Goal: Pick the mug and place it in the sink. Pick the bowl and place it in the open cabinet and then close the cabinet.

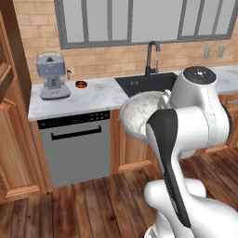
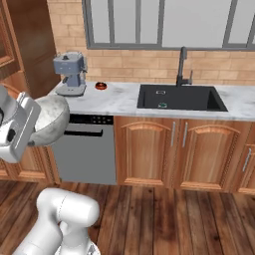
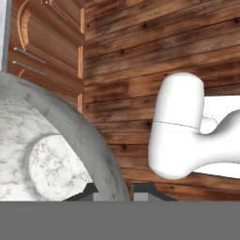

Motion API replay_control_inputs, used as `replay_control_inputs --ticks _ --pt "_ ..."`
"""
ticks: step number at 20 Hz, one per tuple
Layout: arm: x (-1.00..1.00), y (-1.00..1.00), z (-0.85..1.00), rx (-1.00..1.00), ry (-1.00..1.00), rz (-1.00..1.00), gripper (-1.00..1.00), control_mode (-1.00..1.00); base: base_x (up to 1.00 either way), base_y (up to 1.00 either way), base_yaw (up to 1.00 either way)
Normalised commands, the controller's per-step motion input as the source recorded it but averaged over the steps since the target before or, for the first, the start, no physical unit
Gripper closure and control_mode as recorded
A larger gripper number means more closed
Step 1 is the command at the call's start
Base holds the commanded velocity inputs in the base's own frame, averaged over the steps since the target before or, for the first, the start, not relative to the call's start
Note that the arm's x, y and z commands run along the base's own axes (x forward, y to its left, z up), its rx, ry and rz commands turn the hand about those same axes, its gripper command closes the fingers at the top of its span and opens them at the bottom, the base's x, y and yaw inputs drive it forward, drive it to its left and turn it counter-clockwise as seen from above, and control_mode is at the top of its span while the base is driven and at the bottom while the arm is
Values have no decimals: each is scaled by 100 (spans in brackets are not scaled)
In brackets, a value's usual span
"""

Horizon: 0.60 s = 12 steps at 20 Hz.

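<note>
The bowl [image 3: 56, 154] is held up in the air, off the counter [image 1: 93, 95], with its rim pinched between the closed fingertips [image 3: 143, 190] of the tool [image 3: 115, 192]. The hand view shows this grip close up, with plank floor [image 3: 154, 47] beyond the rim. The left base view shows the bowl's pale inside in front of the sink [image 1: 144, 83]; the right base view shows its grey outside left of the dishwasher [image 2: 82, 149]. There a small teal-rimmed mug [image 2: 162, 105] lies in the sink basin. A coffee machine [image 1: 52, 76] and a small dark dish [image 1: 81, 84] stand on the counter.
</note>
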Motion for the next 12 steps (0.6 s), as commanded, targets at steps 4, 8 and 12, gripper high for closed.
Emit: replay_control_inputs --ticks 4,8,12 --pt "0 0 0 0 0 0 100 100 -58 100 0" --pt "0 0 0 0 0 0 100 100 -86 91 0" --pt "0 0 0 0 0 0 100 100 -35 77 -1"
